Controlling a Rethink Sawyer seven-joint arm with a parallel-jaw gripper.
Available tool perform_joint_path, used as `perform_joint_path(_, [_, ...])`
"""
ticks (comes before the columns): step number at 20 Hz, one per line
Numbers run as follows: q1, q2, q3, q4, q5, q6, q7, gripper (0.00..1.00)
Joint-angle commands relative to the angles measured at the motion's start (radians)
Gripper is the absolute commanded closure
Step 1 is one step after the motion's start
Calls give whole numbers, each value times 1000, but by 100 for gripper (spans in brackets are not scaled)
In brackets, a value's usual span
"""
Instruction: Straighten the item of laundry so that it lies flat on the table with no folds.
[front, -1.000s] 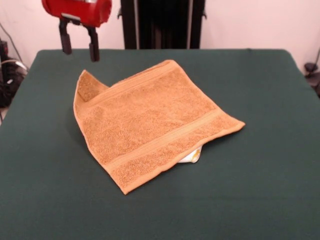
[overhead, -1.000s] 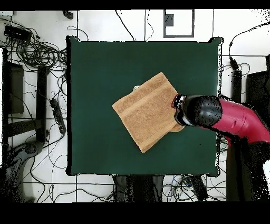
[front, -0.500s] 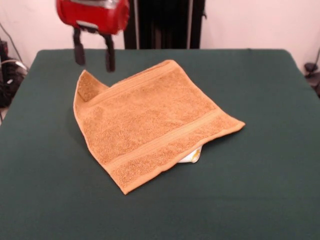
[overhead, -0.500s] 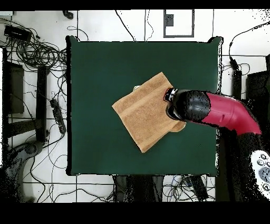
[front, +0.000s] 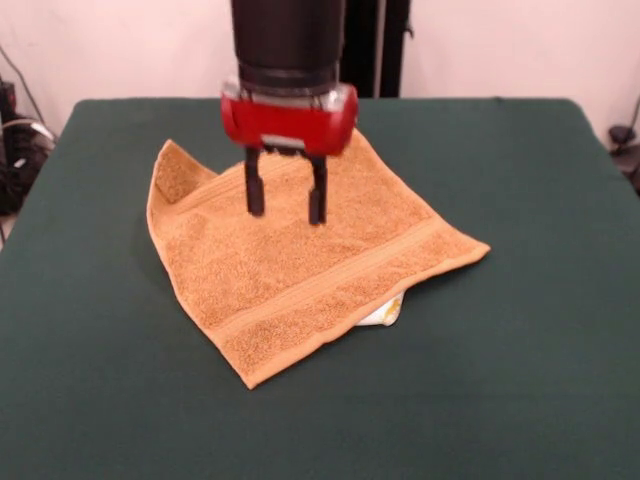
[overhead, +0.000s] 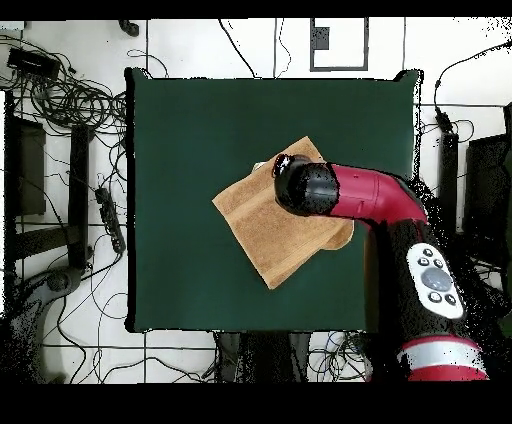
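Orange-tan terry towel (front: 300, 250) lies mid-table on the dark green cloth table (front: 520, 380), still doubled over — unfolding not begun; the red-and-black gripper (front: 286, 206) hovers above it, fingers apart, empty.

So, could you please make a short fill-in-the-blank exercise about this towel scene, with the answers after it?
1. The towel lies on a dark ____ table.
2. The claw hangs above the towel with its fingers ____.
3. One corner of the towel, at the picture's left in the front view, is ____ over.
4. A small ____ tag peeks from under the towel.

Answers: green; open; folded; white
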Motion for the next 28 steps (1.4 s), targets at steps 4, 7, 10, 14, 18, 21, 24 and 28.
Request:
perform_joint_path(4, [55, 225, -2, -46, 51, -86, 194, 0])
perform_joint_path(7, [63, 278, -7, -52, 42, -171, 204, 0])
perform_joint_path(10, [53, 334, 0, -62, 34, -229, 185, 0])
perform_joint_path(14, [81, 373, -33, -56, 54, -270, 217, 0])
perform_joint_path(18, [105, 388, -62, -60, 89, -296, 232, 0])
perform_joint_path(21, [101, 399, -65, -70, 92, -312, 212, 0])
perform_joint_path(24, [113, 402, -85, -77, 90, -321, 199, 0])
perform_joint_path(28, [116, 403, -96, -78, 95, -321, 185, 100])
